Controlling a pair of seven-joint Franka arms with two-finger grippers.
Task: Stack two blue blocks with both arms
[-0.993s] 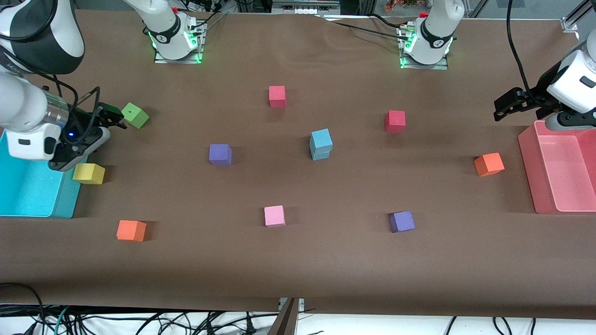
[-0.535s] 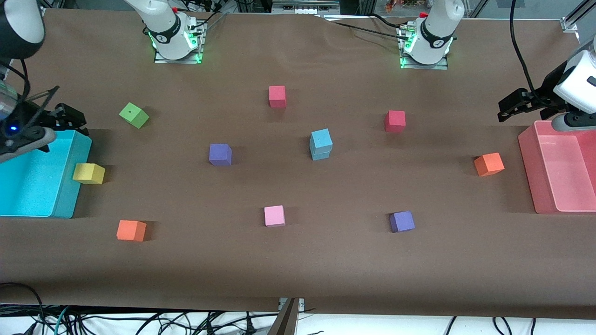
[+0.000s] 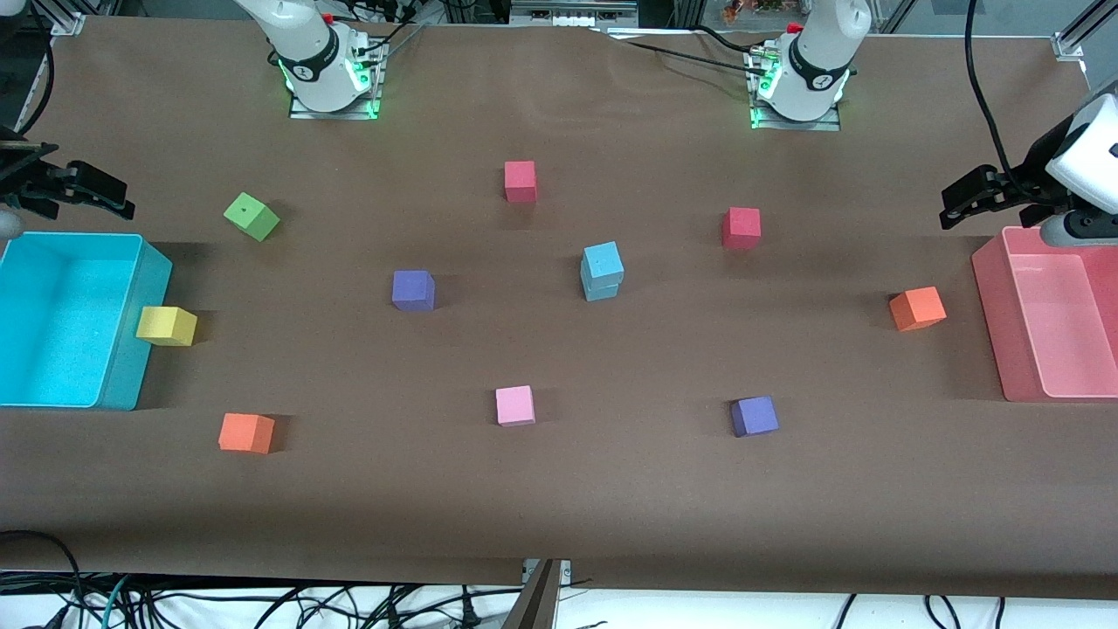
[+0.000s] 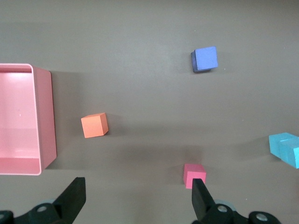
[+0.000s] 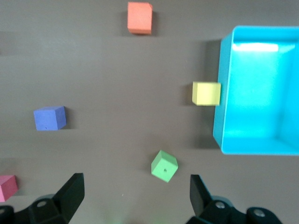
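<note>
Two sky-blue blocks stand stacked in the middle of the table, the upper one (image 3: 603,259) sitting slightly askew on the lower one (image 3: 600,289). Neither gripper touches them. My left gripper (image 3: 954,203) hangs open and empty at the left arm's end of the table, beside the pink bin (image 3: 991,314). In the left wrist view the left gripper (image 4: 136,189) has bare table between its fingers, and the blue stack (image 4: 285,148) shows at the picture's edge. My right gripper (image 3: 113,196) hangs open at the right arm's end, by the cyan bin (image 3: 122,384). The right gripper (image 5: 135,186) holds nothing.
Loose cubes lie around the stack: two red (image 3: 520,181) (image 3: 741,227), two purple (image 3: 412,290) (image 3: 754,416), pink (image 3: 514,405), green (image 3: 251,216), two orange (image 3: 246,432) (image 3: 917,308). A yellow cube (image 3: 166,325) rests against the cyan bin's wall.
The right arm has pulled back from over the cyan bin toward the table's end, mostly leaving the view. The left gripper drifted slightly toward its end. The stack has not moved.
</note>
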